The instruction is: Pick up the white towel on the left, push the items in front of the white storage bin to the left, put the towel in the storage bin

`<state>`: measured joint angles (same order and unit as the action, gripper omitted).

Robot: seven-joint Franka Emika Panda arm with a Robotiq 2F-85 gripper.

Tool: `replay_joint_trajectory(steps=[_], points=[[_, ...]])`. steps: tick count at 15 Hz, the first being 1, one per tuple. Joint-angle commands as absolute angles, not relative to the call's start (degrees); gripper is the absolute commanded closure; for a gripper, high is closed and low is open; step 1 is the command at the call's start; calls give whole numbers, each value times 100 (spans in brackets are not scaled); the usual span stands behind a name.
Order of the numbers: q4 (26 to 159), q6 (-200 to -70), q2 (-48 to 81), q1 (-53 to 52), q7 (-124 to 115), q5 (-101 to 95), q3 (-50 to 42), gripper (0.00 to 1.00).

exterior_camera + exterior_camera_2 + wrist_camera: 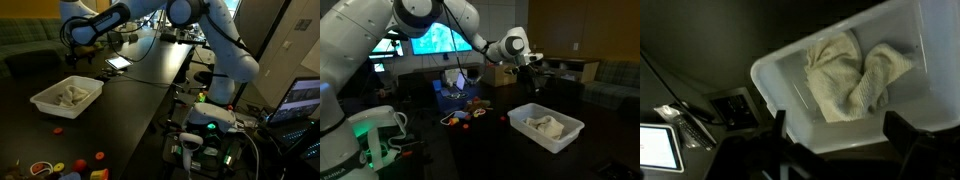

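The white towel [855, 75] lies crumpled inside the white storage bin [775, 78]. The bin stands on the dark table and shows in both exterior views [45, 100] [570, 135], with the towel [72, 96] [545, 125] in it. My gripper [840, 135] is open and empty, its two dark fingers spread over the bin's near wall. In both exterior views the gripper [74, 42] [533, 62] hangs well above and behind the bin, touching nothing.
Several small colourful items [60, 168] [470, 115] lie scattered on the table away from the bin. A tablet [118, 62] [660, 145] and cables lie on the table. Monitors and the arm's base stand by the table's edge [170, 100].
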<state>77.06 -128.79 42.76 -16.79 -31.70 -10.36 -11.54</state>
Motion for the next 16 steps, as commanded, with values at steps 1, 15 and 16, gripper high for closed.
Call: replay_joint_trajectory(steps=[1,15,16], points=[[9103,-12503,3182,-1515,-2840,-1067,-916,0],[13329,-12149,-196,-483,-2209,-1079,-720,0],[13475,-12106,-375,-379,-2079,-1062,-714,0]])
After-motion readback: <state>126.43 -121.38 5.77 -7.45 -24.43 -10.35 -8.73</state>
